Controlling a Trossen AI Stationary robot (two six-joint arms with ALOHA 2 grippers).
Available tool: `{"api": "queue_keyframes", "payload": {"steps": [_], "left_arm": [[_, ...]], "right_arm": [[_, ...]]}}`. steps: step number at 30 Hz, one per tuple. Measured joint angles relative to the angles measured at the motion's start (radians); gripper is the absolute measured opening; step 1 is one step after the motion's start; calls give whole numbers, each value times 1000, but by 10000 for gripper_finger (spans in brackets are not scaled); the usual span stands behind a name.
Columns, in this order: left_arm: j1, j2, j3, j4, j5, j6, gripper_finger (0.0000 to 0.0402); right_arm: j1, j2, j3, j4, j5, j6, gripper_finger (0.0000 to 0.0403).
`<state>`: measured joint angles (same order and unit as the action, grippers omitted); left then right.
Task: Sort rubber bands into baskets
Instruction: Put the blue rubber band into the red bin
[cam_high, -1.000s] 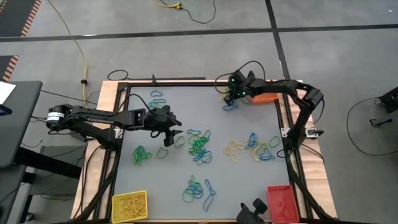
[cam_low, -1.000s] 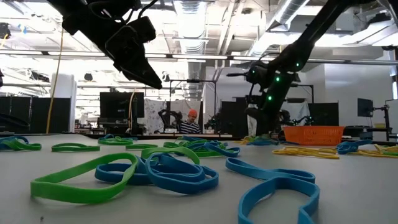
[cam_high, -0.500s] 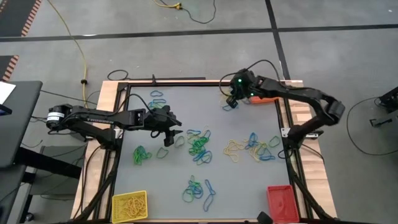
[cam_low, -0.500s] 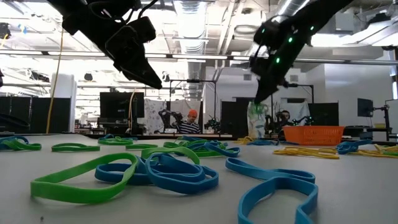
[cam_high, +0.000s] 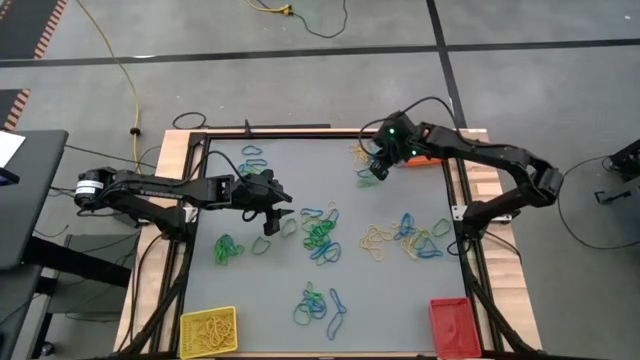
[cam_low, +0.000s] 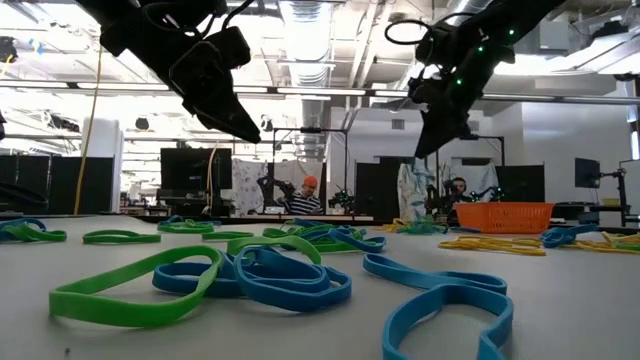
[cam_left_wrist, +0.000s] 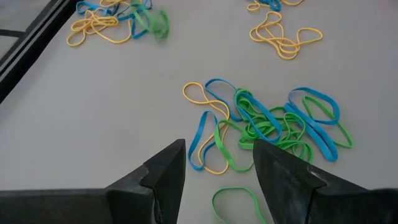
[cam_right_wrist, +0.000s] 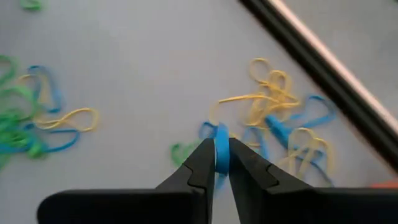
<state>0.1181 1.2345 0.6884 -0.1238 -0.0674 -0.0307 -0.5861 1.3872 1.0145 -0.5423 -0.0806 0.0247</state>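
A grey table top (cam_high: 300, 180) framed by a black rail sits on a grey floor, with a yellow cable (cam_high: 118, 70) trailing across the floor beyond it. In the low view a large workshop with ceiling lights lies behind, and a person (cam_low: 309, 196) sits far off.

Rubber bands (cam_high: 320, 232) in blue, green and yellow lie flat in loose clusters over the table, their loops pointing every which way.

The right gripper (cam_right_wrist: 222, 163) hangs above the far right part of the table, just beside the orange basket (cam_high: 428, 158). Its jaws pinch one blue band (cam_right_wrist: 221, 147), which stands edge-on between the fingertips with its long axis running along the fingers.

The left gripper (cam_left_wrist: 217, 163) hovers over the table's left middle, jaws apart and gripping nothing, above a green band (cam_left_wrist: 236, 203).

The yellow basket (cam_high: 208, 331), holding yellow bands, sits at the near left corner; the red basket (cam_high: 455, 326) at the near right. No writing can be read.
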Motion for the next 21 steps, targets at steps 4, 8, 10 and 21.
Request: {"api": "queue_keyframes", "payload": {"steps": [4, 8, 10, 21], "left_arm": [[0, 0, 0, 0, 0, 0, 178], [0, 0, 0, 0, 0, 0, 178], [0, 0, 0, 0, 0, 0, 178], [0, 0, 0, 0, 0, 0, 178]], "right_arm": [[34, 0, 0, -8, -72, -6, 52], [49, 0, 0, -44, -38, -6, 34], [48, 0, 0, -54, -52, -10, 30], [21, 0, 0, -57, 94, 2, 28]]}}
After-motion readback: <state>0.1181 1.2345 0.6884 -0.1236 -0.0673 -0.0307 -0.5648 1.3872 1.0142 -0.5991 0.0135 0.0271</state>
